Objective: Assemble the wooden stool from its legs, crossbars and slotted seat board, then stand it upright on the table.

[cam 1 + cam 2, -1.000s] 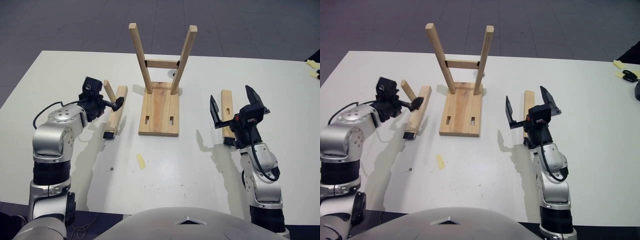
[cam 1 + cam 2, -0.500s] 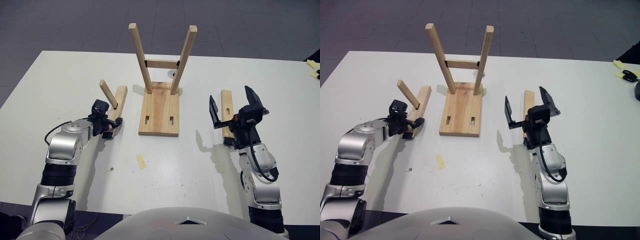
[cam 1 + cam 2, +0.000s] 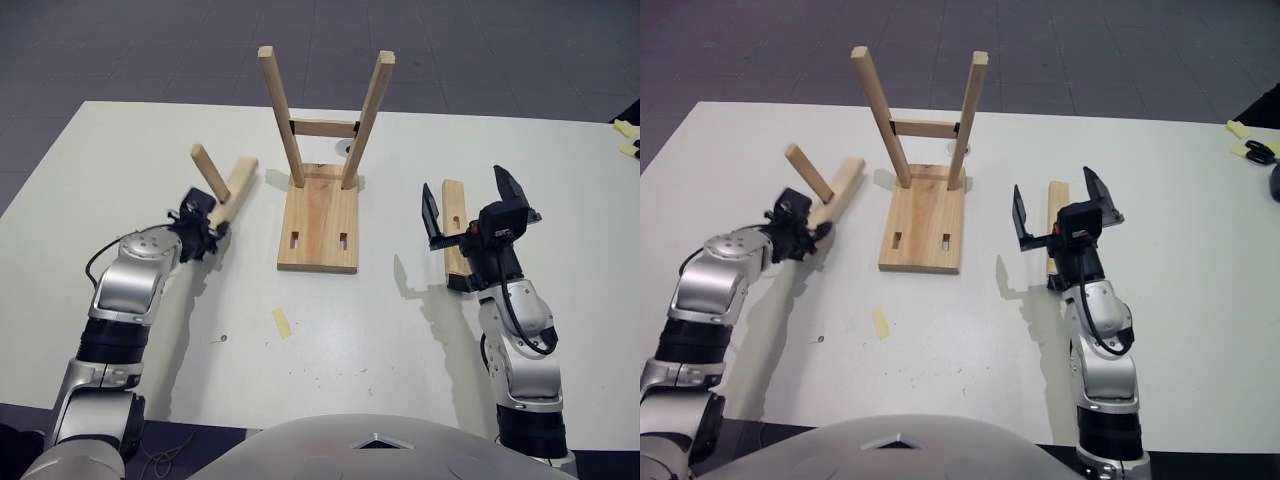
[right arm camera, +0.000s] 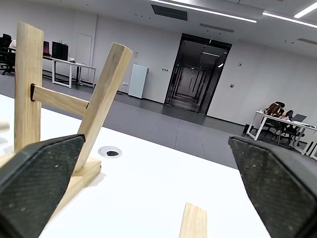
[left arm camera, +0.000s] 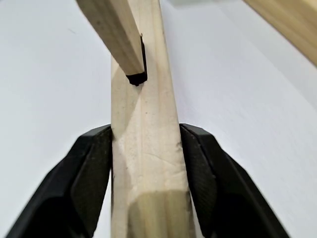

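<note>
My left tool (image 3: 205, 226) grips a loose leg (image 3: 233, 188) left of the seat board (image 3: 320, 228) — two upright legs (image 3: 281, 118) stand in it. My right tool (image 3: 470, 204) gapes open over a second leg (image 3: 453, 196) lying on the desk (image 3: 130, 150).

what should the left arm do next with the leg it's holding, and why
Probably tip the leg upright and carry it over to the right gripper. The left gripper is shut on one end, a crossbar is already fitted in it, and both near slots look empty while the far pair holds upright legs.
</note>
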Controlling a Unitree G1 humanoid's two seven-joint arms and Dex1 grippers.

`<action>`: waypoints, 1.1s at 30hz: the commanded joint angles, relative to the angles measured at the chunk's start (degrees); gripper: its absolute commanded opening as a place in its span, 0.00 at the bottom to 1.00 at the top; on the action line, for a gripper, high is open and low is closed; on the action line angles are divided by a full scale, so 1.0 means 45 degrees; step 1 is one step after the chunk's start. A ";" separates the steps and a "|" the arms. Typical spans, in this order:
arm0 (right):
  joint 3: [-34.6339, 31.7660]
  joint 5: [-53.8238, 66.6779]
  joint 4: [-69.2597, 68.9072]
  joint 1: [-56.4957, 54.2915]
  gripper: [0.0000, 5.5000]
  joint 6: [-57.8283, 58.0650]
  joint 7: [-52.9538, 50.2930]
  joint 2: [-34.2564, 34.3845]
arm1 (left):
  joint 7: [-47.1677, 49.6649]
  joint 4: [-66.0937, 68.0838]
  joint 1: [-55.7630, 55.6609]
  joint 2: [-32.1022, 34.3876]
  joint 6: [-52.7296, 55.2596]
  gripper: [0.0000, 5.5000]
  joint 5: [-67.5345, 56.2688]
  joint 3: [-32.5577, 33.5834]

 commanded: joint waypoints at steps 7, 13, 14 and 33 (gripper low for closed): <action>-0.2617 0.9108 -0.1847 -0.2905 0.98 0.5240 0.0006 0.0138 | 0.0455 -0.0128 -0.4738 0.0106 -0.5351 0.39 0.1365 0.0179; -0.2828 1.5037 -0.2796 -0.3663 0.98 0.6338 -0.0459 -0.0364 | -0.2596 -0.1193 -0.4837 -0.0327 -0.6788 0.39 0.0049 -0.0860; -0.2703 1.5318 -0.2920 -0.3575 0.98 0.6366 -0.0526 -0.0407 | -0.2969 -0.1297 -0.4593 -0.0384 -0.6839 0.39 0.0014 -0.1129; -0.1980 1.3930 -0.0289 -0.4026 0.98 0.5151 -0.1667 0.1013 | -0.5264 -0.4046 -0.1465 -0.1060 -0.5049 0.39 -0.0809 -0.2780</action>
